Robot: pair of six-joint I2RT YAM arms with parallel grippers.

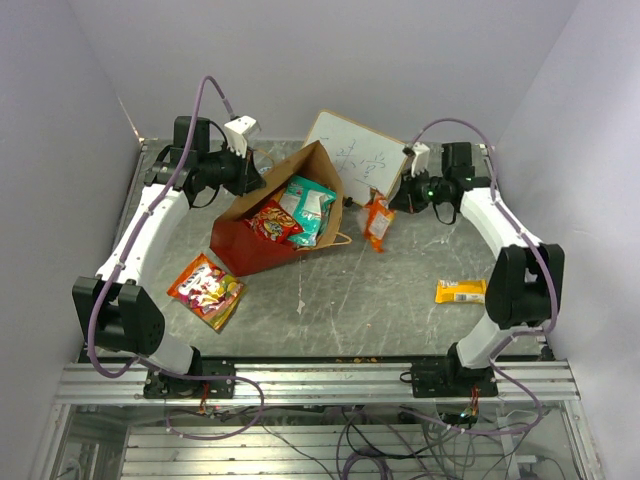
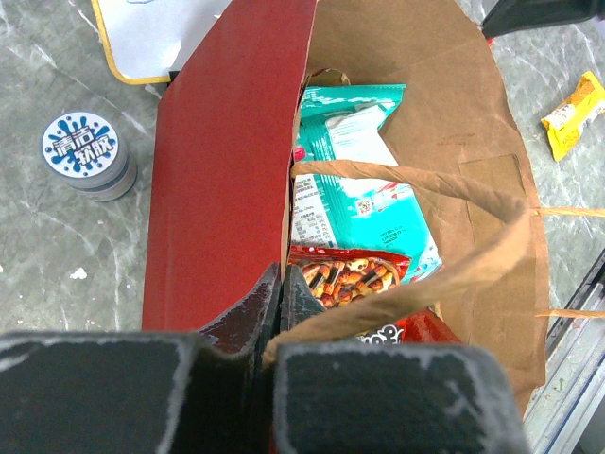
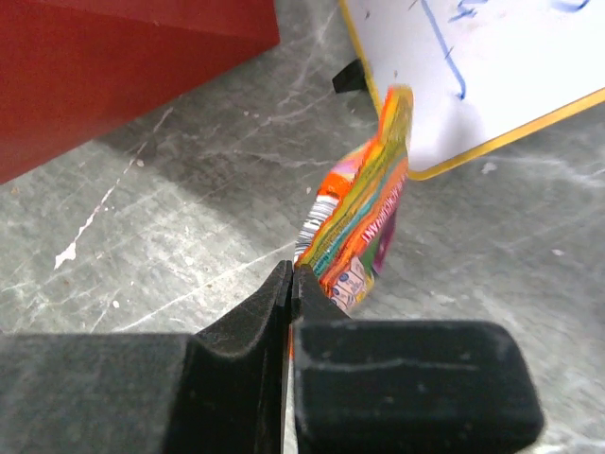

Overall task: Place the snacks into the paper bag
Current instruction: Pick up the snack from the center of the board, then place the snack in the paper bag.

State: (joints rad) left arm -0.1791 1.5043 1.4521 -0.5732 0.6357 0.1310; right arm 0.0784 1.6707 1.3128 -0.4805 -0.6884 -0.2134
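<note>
at the back of the grey mottled counter [image 1: 350, 300], the tall red paper bag with kraft-brown lining [image 1: 262, 240] leans open, a glossy teal packet [image 2: 359, 161] and a crinkly red packet [image 2: 350, 274] inside it. the left end effector [image 2: 284, 284] is clenched on its rim by a twisted paper handle. the right end effector [image 3: 293, 284] pinches a thin orange foil packet [image 3: 364, 227] on edge, beside a yellow-rimmed white board [image 3: 492, 66] with blue scribbles. a round tin [image 2: 85, 151], its blue-splash label in chinese characters, stands near the bag's red wall. a small yellow bar [image 1: 460, 291] lies well apart.
</note>
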